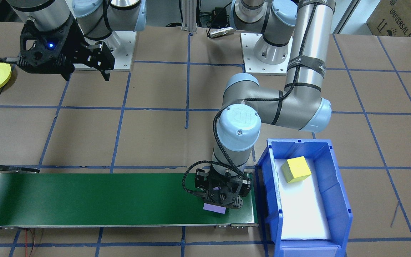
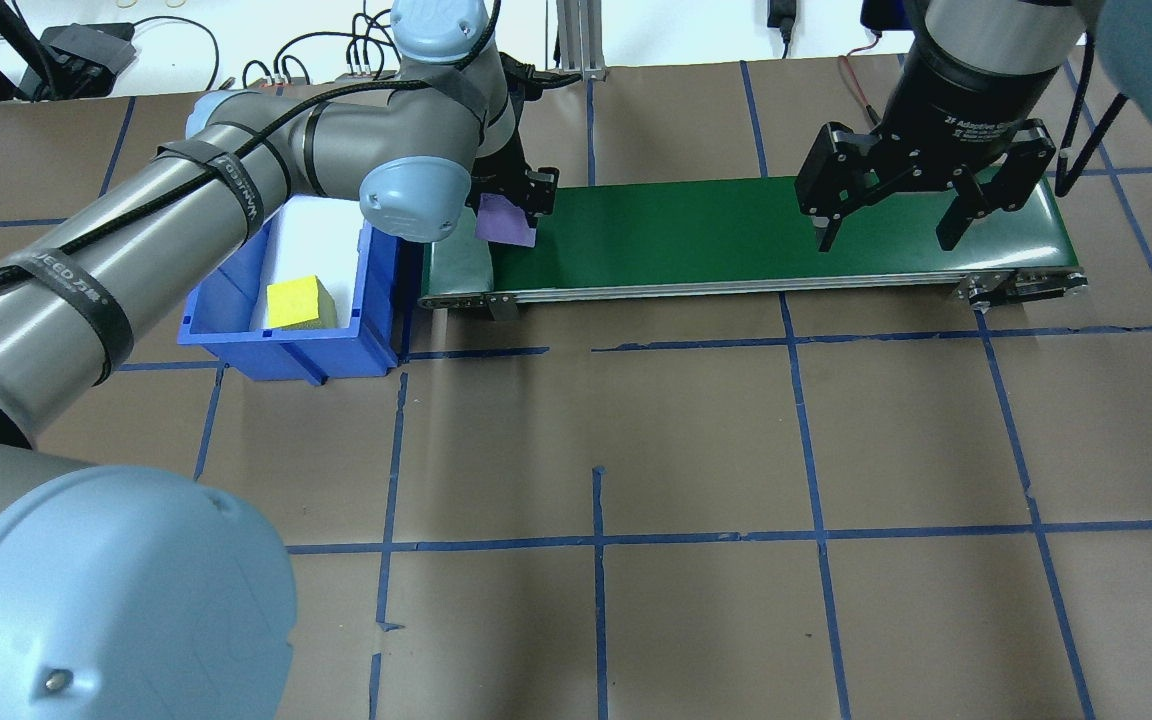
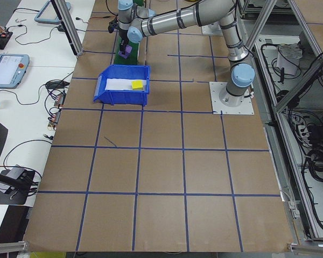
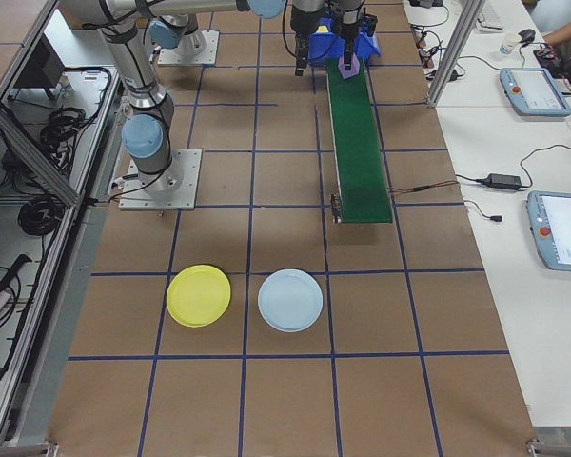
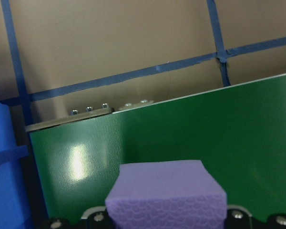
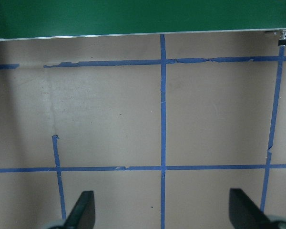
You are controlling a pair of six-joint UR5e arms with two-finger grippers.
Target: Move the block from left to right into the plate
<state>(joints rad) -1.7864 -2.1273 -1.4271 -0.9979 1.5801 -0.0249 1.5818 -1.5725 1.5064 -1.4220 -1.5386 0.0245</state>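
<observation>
i see my left end effector clamped on the purple block, squarish, flat faces tilted, at the green conveyor's bin end. right end effector hangs open.

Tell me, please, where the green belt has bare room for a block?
The conveyor belt is bare from the purple block under the left gripper to its far end. The bin-side end is crowded by the blue bin.
</observation>
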